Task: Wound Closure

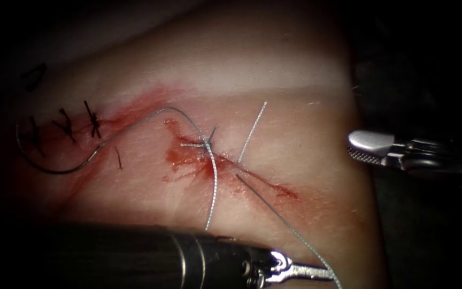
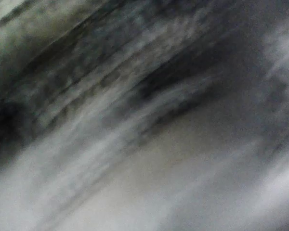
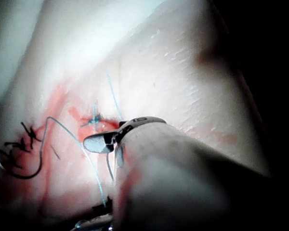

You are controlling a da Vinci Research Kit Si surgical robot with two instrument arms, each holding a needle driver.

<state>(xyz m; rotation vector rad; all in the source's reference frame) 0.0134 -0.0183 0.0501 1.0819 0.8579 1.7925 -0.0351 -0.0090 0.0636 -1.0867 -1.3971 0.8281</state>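
The tissue (image 1: 295, 123) bears a red-stained cut (image 1: 263, 182) running from upper left to lower right. The dark curved needle (image 1: 54, 171) lies free on the tissue at the left, held by neither tool, beside several dark stitches (image 1: 92, 120). Its grey thread (image 1: 156, 111) arcs to a knot (image 1: 207, 143) at the cut, where two pale tails (image 1: 252, 131) stick out. Another grey strand (image 1: 284, 222) runs from the cut to the left tool (image 1: 331, 274), whose jaws are shut on it. Off the tissue's right edge, the right tool (image 1: 355, 148) (image 3: 94, 143) stands open and holds nothing.
Red fluid (image 1: 188, 158) spreads around the knot and along the cut. The left tool's dark shaft (image 1: 135, 257) lies across the near edge of the tissue. The needle (image 3: 19, 174) and stitches sit left of the right tool's wrist (image 3: 149, 144).
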